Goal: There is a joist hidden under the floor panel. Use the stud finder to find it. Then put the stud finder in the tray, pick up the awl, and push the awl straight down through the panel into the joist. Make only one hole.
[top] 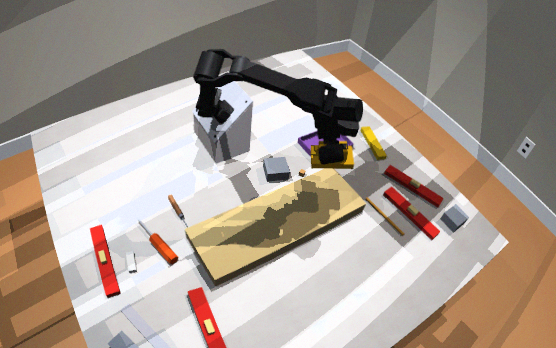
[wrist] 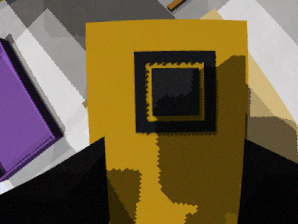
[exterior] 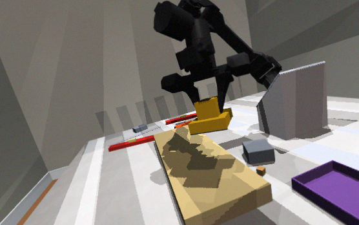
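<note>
My gripper (top: 330, 150) (exterior: 209, 105) (wrist: 169, 141) is shut on the yellow stud finder (top: 346, 161) (exterior: 210, 125) (wrist: 117, 75) and holds it in the air. In the top view it overlaps the near side of the purple tray (top: 306, 143) (exterior: 298, 187) (wrist: 20, 115). The stud finder's dark square display faces the wrist camera, and no lit signal shows. The tan floor panel (top: 225, 260) (exterior: 246, 184) (wrist: 265, 90) lies flat, with the arm's shadow across it. The awl (top: 173, 203), with a brown handle and thin tip, lies by the panel's left end; it is hidden in the exterior view.
An orange screwdriver (top: 163, 248) (exterior: 183, 124) and a white piece (top: 131, 262) lie left of the panel. A grey block (top: 277, 169) (exterior: 259, 152) and a small orange cube (top: 302, 172) (exterior: 261, 170) lie behind it. Several red levels, a pencil-like stick (top: 385, 216) and a yellow bar (top: 373, 143) lie around.
</note>
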Controlling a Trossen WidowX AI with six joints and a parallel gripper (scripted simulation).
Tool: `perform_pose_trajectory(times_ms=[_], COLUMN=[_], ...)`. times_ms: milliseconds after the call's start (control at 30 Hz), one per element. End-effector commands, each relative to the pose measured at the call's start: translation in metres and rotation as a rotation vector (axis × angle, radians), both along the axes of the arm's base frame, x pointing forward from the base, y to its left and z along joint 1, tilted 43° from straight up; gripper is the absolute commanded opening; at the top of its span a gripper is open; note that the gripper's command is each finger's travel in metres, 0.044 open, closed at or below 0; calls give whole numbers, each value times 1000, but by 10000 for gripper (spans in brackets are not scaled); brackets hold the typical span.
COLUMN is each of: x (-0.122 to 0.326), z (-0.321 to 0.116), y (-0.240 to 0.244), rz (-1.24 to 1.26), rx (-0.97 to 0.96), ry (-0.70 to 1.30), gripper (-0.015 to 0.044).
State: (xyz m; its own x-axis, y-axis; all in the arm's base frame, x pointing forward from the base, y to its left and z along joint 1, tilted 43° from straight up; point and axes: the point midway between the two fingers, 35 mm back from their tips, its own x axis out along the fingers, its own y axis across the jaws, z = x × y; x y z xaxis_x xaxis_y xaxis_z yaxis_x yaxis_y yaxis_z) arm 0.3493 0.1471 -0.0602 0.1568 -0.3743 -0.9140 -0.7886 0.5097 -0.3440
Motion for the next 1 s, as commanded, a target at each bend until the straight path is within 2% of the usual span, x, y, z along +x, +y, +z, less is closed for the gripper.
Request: perform_pose_trajectory(times_ms=[0, 367, 733, 967], x=[-17, -83, -161, -171], z=[-23, -86, -145, -155], y=[26, 74, 94, 93], rz=[75, 265, 440, 463], rx=[4, -29, -92, -103], ry=[53, 217, 374, 394], gripper=[0, 0, 0, 0])
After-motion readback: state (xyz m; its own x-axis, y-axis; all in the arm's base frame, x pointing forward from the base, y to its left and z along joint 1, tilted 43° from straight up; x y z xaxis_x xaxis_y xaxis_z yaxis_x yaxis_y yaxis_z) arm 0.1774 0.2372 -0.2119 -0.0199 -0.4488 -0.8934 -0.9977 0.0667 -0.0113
